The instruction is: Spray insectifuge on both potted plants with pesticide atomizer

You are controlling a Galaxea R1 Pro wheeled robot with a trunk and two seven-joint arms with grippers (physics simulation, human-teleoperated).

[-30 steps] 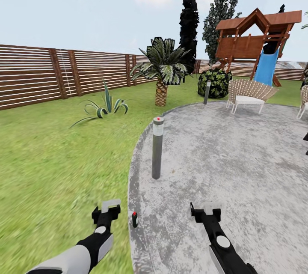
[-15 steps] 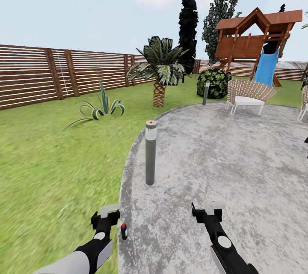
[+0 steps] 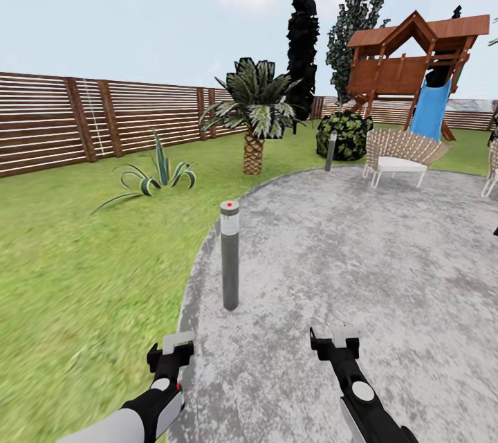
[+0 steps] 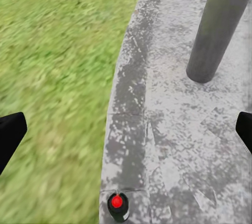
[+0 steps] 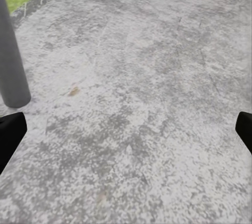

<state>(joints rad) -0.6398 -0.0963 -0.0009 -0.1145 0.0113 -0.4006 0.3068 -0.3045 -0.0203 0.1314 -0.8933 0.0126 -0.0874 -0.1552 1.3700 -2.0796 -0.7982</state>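
Standing on patio (image 3: 360, 256) edge: atomizer (image 4: 118, 206), bollard (image 3: 229, 256).

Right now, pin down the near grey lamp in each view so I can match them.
Head view: lamp left of centre, just inside the patio rim.
Left wrist view: its post on the stone, beyond the atomizer.
Right wrist view: its post on the stone, grass behind.
Shared landmark: the patio rim, where stone meets grass.

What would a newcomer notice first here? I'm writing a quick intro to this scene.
A tall grey bollard lamp stands at the round stone patio's edge, just ahead of the left claw. Beyond it a wooden playhouse with a blue slide rises behind a wicker chair, and a palm stands before the slatted fence.
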